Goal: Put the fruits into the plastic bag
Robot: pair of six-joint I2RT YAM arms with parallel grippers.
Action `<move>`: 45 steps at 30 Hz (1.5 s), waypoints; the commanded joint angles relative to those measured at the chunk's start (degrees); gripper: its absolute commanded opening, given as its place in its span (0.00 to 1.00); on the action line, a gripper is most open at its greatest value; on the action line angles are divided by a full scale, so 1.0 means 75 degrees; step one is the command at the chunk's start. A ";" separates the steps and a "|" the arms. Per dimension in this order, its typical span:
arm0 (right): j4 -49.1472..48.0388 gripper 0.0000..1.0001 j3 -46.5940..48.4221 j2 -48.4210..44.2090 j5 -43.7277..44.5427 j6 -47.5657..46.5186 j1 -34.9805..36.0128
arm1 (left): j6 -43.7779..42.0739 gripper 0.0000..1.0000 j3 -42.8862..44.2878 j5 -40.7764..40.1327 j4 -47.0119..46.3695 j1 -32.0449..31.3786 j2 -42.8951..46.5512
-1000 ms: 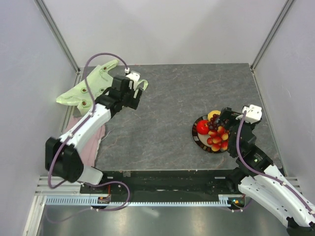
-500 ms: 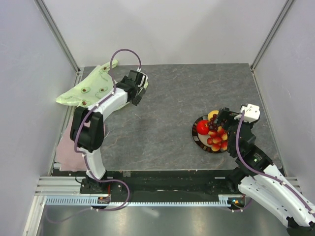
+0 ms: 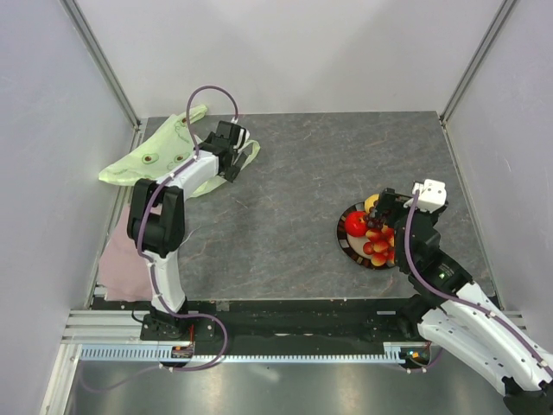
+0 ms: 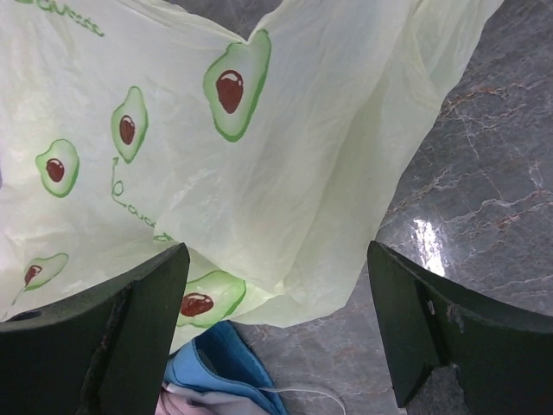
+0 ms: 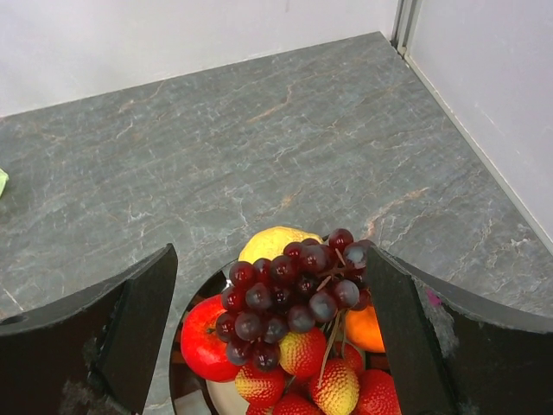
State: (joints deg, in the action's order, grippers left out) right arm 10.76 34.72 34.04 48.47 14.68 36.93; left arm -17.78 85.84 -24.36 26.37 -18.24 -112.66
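Note:
The plastic bag (image 3: pixel 149 157), pale yellow-green with avocado prints, lies crumpled at the far left of the table. My left gripper (image 3: pixel 226 164) hovers open over its right edge. In the left wrist view the bag (image 4: pixel 259 138) lies between and beyond the open fingers (image 4: pixel 130 328), untouched. The fruits sit piled on a dark-rimmed plate (image 3: pixel 344 244) at the right: grape bunch (image 5: pixel 289 298), lemon (image 5: pixel 268 242), red apple (image 5: pixel 203 341), orange (image 5: pixel 367 328), and small red-yellow fruits (image 5: pixel 302 354). My right gripper (image 5: pixel 276 333) is open and empty well above the grapes, and it also shows in the top view (image 3: pixel 382 218).
A pink cloth (image 3: pixel 117 255) lies at the table's left edge under the bag, with a blue piece (image 4: pixel 212 367) showing beside it. Walls enclose the table on the left, back and right. Grey marbled tabletop (image 3: pixel 294 181) stretches between bag and plate.
My left arm has swung its elbow down and reached further back, bringing the gripper down over the bag's right edge. My right gripper has shifted slightly left over the plate.

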 commanded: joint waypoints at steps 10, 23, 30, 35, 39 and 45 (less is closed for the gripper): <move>-0.0064 0.98 0.0222 -0.0016 -0.0169 -0.0035 0.0033 | -0.0055 0.90 0.0425 0.0904 -0.0001 0.0322 -0.0541; -0.0017 0.98 0.0211 -0.0015 -0.0099 -0.0012 0.0033 | 0.0038 0.72 0.0554 0.1045 0.0245 0.0358 -0.0963; 0.0018 0.98 0.0234 0.0055 -0.0099 0.0024 0.0033 | 0.0074 0.35 0.0566 0.1150 0.0316 0.0358 -0.1080; 0.0158 0.98 0.0351 0.0078 -0.0017 0.0141 0.0022 | 0.0156 0.02 0.0648 0.1477 0.0457 0.0311 -0.0963; 0.0450 0.98 0.0585 0.0043 -0.0075 0.0316 0.0022 | 0.0121 0.02 0.0578 0.2191 0.0492 0.0171 -0.0507; 0.1153 0.98 0.1054 -0.0074 -0.0274 0.0644 0.0022 | -0.0090 0.02 0.0332 0.2625 0.0468 -0.0263 0.0547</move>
State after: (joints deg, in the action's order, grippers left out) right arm 15.77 38.30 34.46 47.24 17.06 36.93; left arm -17.21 88.27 -9.61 30.65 -17.91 -117.97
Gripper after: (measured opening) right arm 0.979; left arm 0.025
